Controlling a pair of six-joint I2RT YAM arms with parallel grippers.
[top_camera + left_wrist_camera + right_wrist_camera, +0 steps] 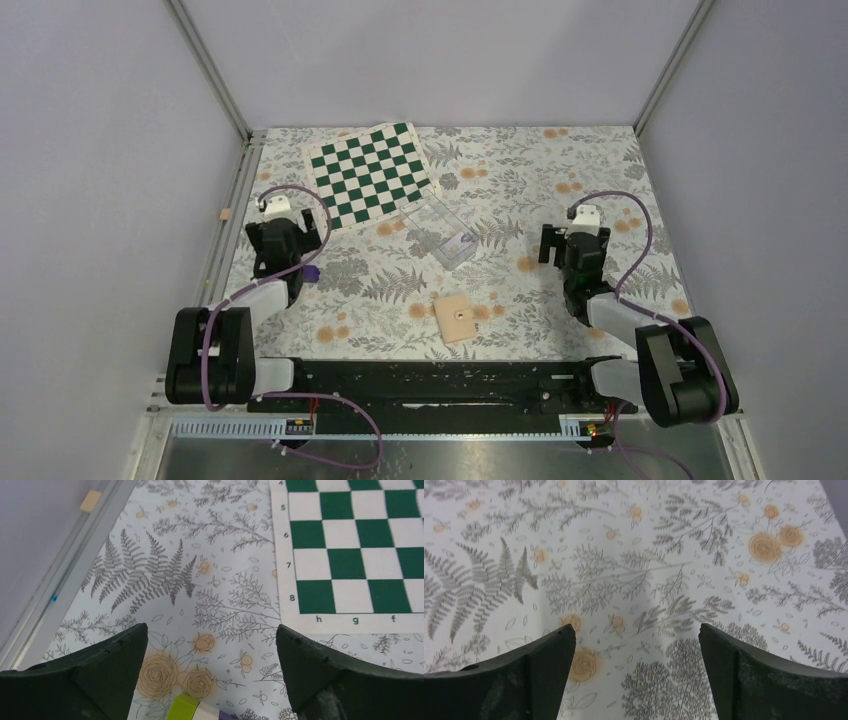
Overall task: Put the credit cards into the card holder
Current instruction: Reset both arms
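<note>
- Grey walls and metal corner posts enclose a table covered in a fern-and-flower cloth.
- Left gripper hovers wide open and empty, beside the green chess mat.
- Clear plastic box sits mid-table; the tan card holder lies closed, nearer the arm bases.
- Right gripper is spread wide, holding nothing, over printed cloth.

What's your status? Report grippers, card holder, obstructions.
Left gripper open, empty; right gripper same. Card holder shut, flat, untouched. Cards not made out. Clear box beyond it, apart.
</note>
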